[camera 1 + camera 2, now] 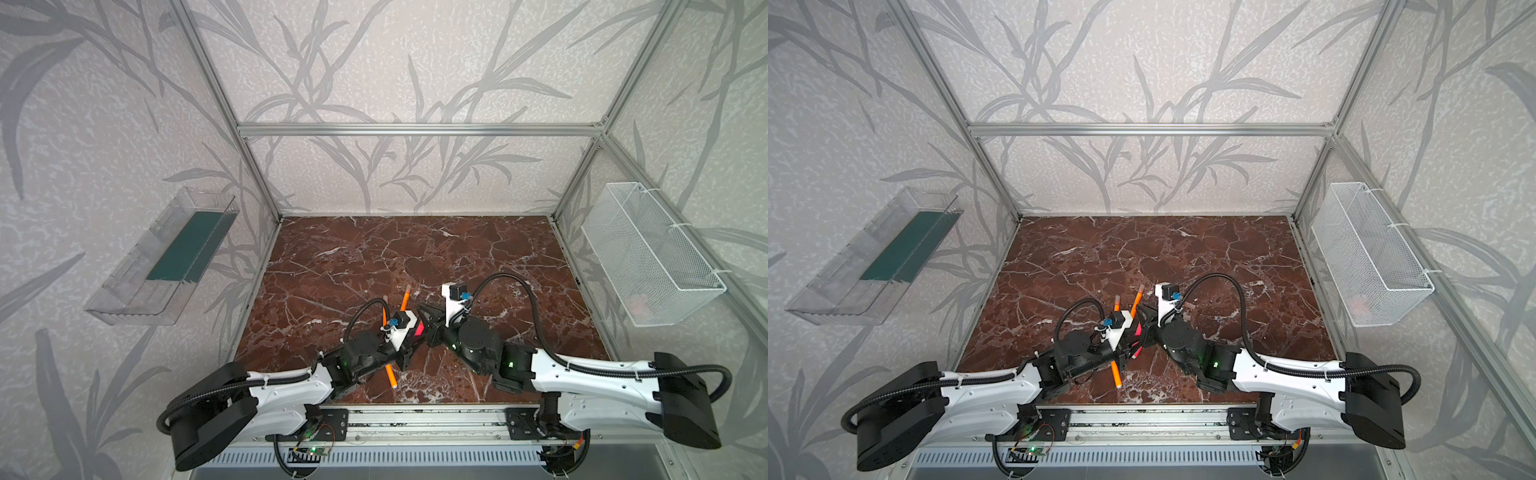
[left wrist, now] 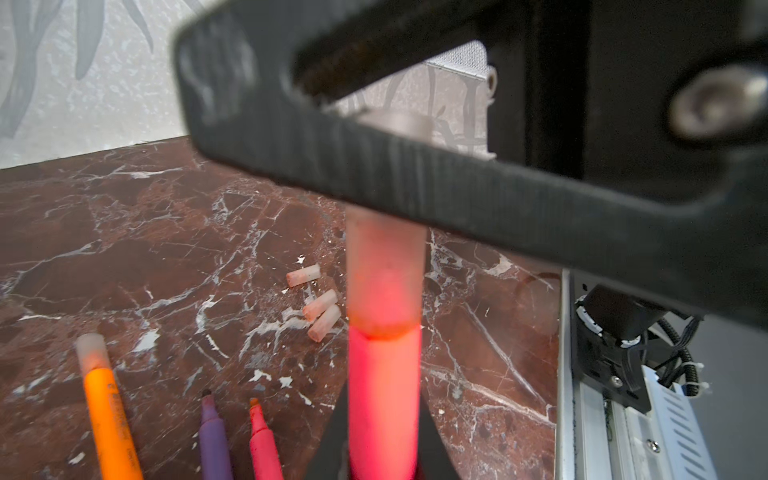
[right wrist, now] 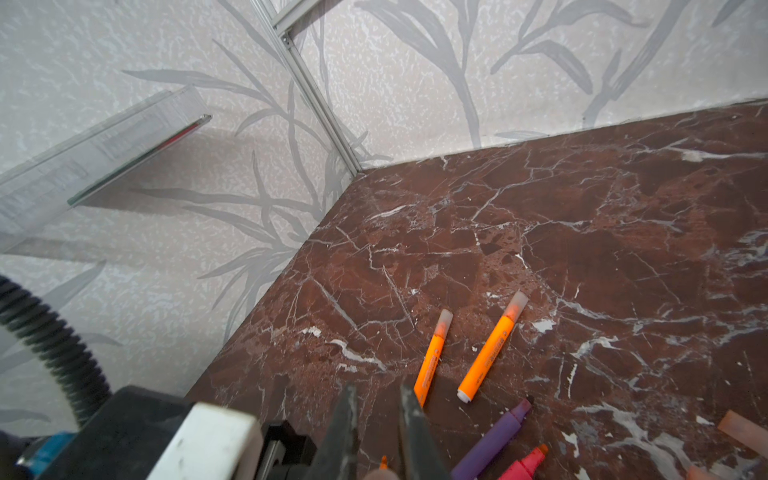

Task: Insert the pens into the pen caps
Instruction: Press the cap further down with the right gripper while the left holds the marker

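- Marble counter (image 1: pixel 374 257): left fingers (image 2: pixel 326 453) clamp pink pen (image 2: pixel 382 395), right fingers (image 2: pixel 415 187) pinch its cap (image 2: pixel 384 274).
- Wall tray (image 1: pixel 124 299) holds green sheet (image 1: pixel 183 249).
- Mesh basket (image 1: pixel 648 249): contents blurred.

Light: bright, even, diffuse from above.
Shadows: soft and faint on the table (image 1: pixel 415 257).
Blur: left wrist view, pink pen (image 2: pixel 382 395) close up, glowing, out of focus.
Edges: top views bow outward.
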{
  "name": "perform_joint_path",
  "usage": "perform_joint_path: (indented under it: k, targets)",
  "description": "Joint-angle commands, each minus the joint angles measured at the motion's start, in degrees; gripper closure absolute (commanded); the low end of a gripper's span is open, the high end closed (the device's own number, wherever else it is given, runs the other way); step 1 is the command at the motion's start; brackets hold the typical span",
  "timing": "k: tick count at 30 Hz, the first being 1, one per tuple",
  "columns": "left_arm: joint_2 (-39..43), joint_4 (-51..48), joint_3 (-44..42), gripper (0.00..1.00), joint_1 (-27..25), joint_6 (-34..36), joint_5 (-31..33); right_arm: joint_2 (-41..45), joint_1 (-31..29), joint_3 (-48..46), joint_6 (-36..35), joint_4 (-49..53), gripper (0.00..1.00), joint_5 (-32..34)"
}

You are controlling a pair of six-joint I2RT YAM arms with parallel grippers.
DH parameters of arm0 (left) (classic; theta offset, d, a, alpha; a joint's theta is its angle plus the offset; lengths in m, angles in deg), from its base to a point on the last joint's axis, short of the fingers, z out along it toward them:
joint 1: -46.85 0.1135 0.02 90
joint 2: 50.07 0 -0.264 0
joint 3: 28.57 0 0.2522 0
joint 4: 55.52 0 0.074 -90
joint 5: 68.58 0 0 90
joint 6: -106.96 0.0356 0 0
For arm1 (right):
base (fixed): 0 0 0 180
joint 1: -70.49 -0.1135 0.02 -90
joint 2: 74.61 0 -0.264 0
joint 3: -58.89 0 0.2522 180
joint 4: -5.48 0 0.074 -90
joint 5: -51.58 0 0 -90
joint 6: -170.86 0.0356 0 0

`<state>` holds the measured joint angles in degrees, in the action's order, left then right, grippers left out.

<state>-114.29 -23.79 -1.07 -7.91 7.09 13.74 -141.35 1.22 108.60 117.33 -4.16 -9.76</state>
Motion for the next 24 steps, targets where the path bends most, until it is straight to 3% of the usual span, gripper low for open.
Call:
perform_joint_path:
  k: [1,3,8,14,17,21,24]
  targets:
    - [3.8,3.6,6.8,1.0,2.4,-2.0,13.9,-1.5,-3.8,-3.1,0.5,2.1,1.0,-5.7]
    - [4.1,1.4,8.0,1.0,3.5,-5.2,16.2,-1.1,-3.9,-4.5,-1.8,-0.3,1.0,-6.8]
    - [3.3,0.6,10.7,1.0,13.3,-13.9,-2.8,0.4,-4.0,-8.9,-6.8,-8.7,1.0,-12.6]
    - [4.5,1.3,10.9,1.0,15.6,-14.1,-9.8,2.8,-4.1,-12.6,-10.3,-13.4,1.0,-17.9]
    - [5.2,0.2,10.5,1.0,15.9,-13.2,-7.4,3.2,-4.9,-13.9,-8.6,-13.1,1.0,-16.4]
    - [5.5,-2.1,10.6,1.0,15.6,-9.3,0.8,2.2,-9.7,-12.9,3.4,-4.1,1.0,-2.0]
    - [5.2,-1.3,10.2,1.0,14.6,-7.7,7.5,-1.2,-12.6,-10.0,9.4,-0.8,1.0,0.9]
